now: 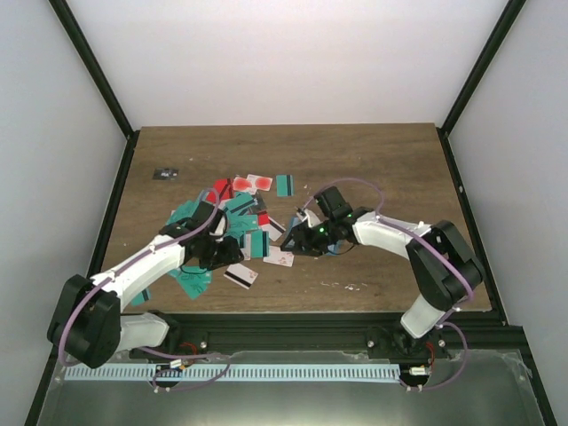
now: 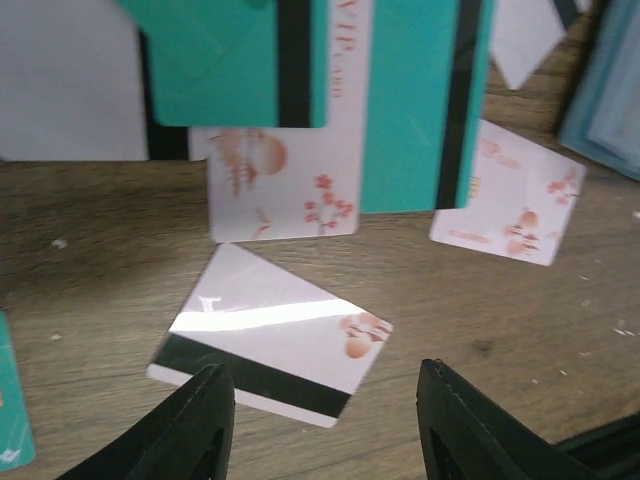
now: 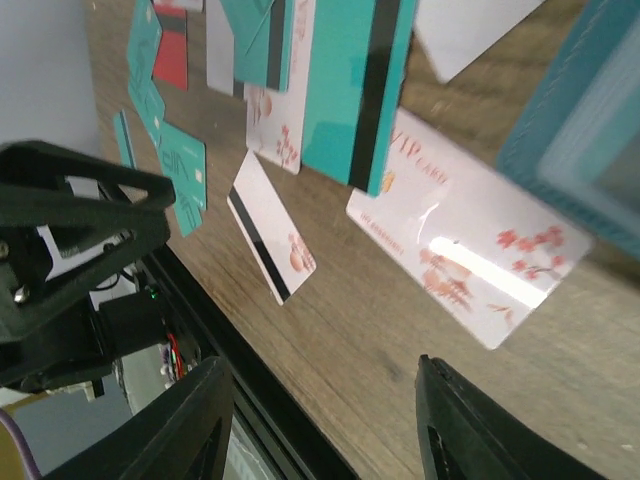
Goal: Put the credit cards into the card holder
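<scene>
Teal, red and blossom-printed plastic lies scattered on the wooden table (image 1: 382, 169). The credit cards (image 1: 191, 213) form a loose heap on the left arm's side of the card holder (image 3: 585, 140), which lies flat on the wood and shows light inner pockets.

A pale VIP card (image 3: 470, 250) lies just beside the holder, partly under a teal striped card (image 3: 355, 90). Farther from the holder, a white striped card (image 2: 270, 345) lies alone.

These cards look thin, stiff, light and glossy. Lying flat, they offer little edge, so I'd expect fingers to skid. A raised edge where one card overlaps another seems the better place to take hold, pinching across the short side. The holder looks light too, and it may slide when a card is pushed in, so it probably needs pinning.

The left gripper (image 2: 322, 400) hangs over the lone white card with its jaws apart and nothing between them. The right gripper (image 3: 325, 400) hovers near the holder, also spread and empty.
</scene>
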Controlling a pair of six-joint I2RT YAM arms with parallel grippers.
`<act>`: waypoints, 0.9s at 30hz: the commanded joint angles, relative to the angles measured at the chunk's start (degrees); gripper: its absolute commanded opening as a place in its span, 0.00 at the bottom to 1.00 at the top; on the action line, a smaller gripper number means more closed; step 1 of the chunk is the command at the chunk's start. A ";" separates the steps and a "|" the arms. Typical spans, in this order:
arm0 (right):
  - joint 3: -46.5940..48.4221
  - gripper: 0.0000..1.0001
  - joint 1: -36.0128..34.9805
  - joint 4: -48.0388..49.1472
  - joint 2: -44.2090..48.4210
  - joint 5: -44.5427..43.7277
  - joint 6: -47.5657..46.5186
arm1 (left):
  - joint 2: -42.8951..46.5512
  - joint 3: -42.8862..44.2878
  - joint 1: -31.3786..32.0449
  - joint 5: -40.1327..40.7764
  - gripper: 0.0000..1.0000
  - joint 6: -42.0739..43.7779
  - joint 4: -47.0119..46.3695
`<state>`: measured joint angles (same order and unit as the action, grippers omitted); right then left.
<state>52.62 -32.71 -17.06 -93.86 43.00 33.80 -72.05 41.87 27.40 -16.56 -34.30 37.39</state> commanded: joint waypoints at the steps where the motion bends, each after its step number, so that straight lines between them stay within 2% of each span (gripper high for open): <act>1: -1.62 0.52 -3.97 3.46 3.34 -3.74 2.96 | 0.25 -1.31 -0.31 6.08 0.53 -3.06 0.35; 10: -8.77 0.56 -5.35 2.09 12.73 -11.16 4.03 | 4.89 -3.29 -1.21 13.21 0.57 -5.39 0.64; 21: -5.82 0.63 -5.26 0.66 16.12 -17.76 2.86 | 8.13 -5.43 -1.24 10.63 0.57 -8.06 -1.50; 27: -3.24 0.66 -4.99 -3.96 17.10 -16.96 -2.03 | 7.65 -7.07 -1.04 8.02 0.56 -11.23 -5.55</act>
<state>45.91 -37.85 -17.63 -78.65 26.87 35.75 -64.60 36.51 26.41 -6.31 -42.57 35.92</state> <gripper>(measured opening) 0.652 0.558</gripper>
